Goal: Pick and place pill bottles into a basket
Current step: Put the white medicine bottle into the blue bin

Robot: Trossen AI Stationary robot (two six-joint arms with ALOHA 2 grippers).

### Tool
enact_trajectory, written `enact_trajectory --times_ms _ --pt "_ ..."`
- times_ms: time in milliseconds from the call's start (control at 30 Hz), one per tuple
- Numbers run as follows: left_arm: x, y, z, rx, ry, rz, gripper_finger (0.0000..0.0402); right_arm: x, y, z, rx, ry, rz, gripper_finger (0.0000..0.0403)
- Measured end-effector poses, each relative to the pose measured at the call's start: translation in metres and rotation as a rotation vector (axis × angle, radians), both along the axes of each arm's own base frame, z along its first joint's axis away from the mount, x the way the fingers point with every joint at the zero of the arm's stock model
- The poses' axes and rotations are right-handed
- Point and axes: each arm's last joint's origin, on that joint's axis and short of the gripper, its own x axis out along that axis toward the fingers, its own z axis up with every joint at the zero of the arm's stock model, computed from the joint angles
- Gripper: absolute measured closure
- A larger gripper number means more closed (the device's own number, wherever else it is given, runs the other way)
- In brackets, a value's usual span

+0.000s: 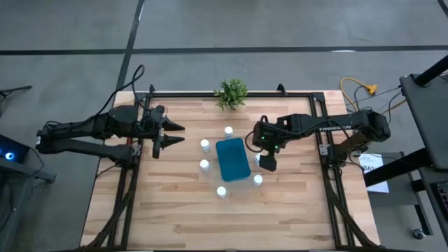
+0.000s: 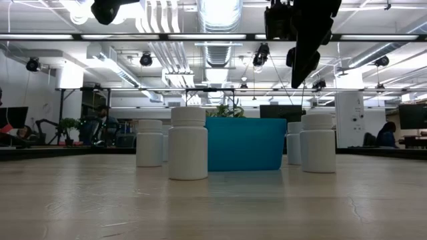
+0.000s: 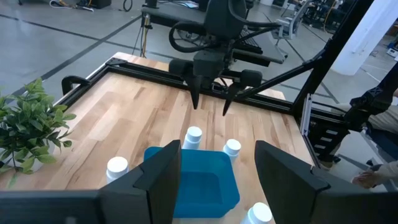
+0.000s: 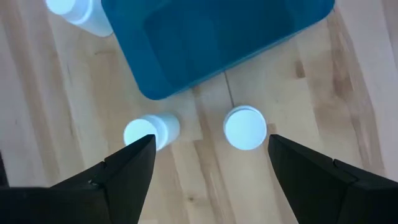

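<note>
The teal-blue basket (image 1: 233,159) stands mid-table with nothing inside it (image 4: 217,37). White pill bottles stand upright on the wood around it: one beyond its far end (image 1: 228,131), two along its left side (image 1: 205,145) (image 1: 204,164), one off its near end (image 1: 221,190), one at its near right corner (image 1: 257,179) and one along its right side. My right gripper (image 4: 211,143) hangs open above the right side of the basket, pointing steeply down over two bottles (image 4: 151,132) (image 4: 245,127). My left gripper (image 1: 170,136) waits open, raised at the table's left.
A small green potted plant (image 1: 232,92) stands at the table's far edge. A black frame rail (image 1: 231,94) runs around the tabletop. Bare wood lies toward the near edge (image 1: 224,224). In the low view, bottles (image 2: 188,143) (image 2: 318,141) stand in front of the basket (image 2: 245,143).
</note>
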Motion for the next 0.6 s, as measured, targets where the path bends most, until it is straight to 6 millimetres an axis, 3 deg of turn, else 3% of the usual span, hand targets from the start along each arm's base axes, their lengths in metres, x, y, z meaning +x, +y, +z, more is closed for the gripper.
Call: enact_trajectory --times_ms 600 --pt "0.001 0.0 -0.001 0.001 0.005 0.0 0.0214 -0.005 -0.001 -0.032 -0.021 0.016 0.029 0.0108"
